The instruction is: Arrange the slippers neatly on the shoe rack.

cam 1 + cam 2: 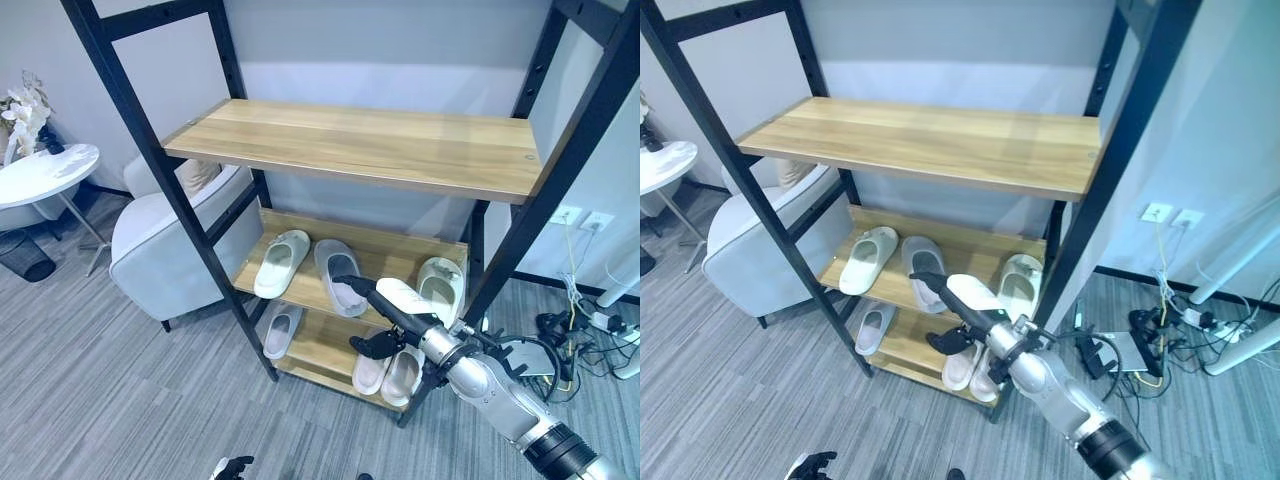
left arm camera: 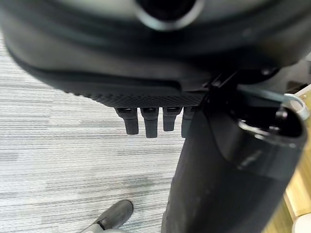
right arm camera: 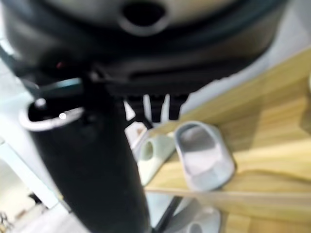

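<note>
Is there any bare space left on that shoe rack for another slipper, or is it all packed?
The top shelf is entirely bare. On the middle shelf, a free patch lies between the grey slipper and the pale green slipper, where the right hand holds a white slipper. The bottom shelf has room between its single slipper and the pair.
</note>
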